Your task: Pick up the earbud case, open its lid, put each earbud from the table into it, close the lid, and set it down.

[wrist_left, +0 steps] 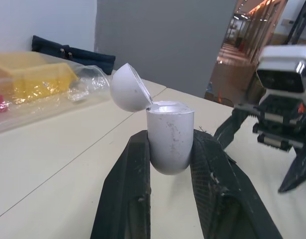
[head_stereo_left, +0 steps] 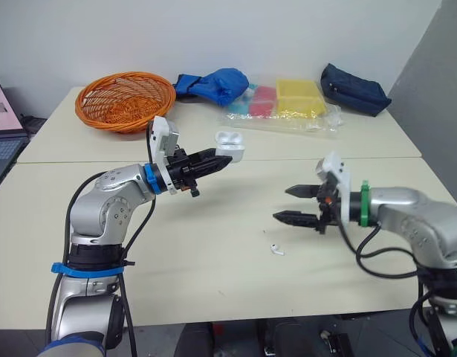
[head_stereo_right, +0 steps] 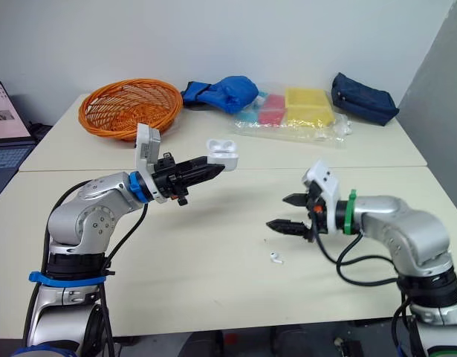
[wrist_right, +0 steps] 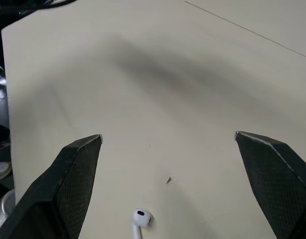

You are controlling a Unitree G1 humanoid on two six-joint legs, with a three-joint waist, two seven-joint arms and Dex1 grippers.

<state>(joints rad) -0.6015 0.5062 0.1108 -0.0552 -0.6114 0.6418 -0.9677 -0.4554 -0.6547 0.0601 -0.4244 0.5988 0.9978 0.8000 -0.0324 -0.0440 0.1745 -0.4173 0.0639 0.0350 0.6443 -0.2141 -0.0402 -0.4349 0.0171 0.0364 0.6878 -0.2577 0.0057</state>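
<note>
My left gripper (head_stereo_left: 219, 159) is shut on the white earbud case (head_stereo_left: 229, 144), holding it up above the table with its lid flipped open. In the left wrist view the case (wrist_left: 168, 134) sits between both black fingers (wrist_left: 128, 189), the lid (wrist_left: 128, 87) tilted back. One white earbud (head_stereo_left: 276, 250) lies on the cream table (head_stereo_left: 213, 245), just below and left of my right gripper (head_stereo_left: 282, 204), which hangs open above the table. In the right wrist view the earbud (wrist_right: 141, 221) lies between the spread fingers.
An orange wicker basket (head_stereo_left: 124, 100) stands at the back left. A blue cloth bundle (head_stereo_left: 213, 83), a clear bag of yellow and red items (head_stereo_left: 287, 104) and a dark blue pouch (head_stereo_left: 354, 89) line the far table. A laptop (head_stereo_left: 1, 126) sits at the far left.
</note>
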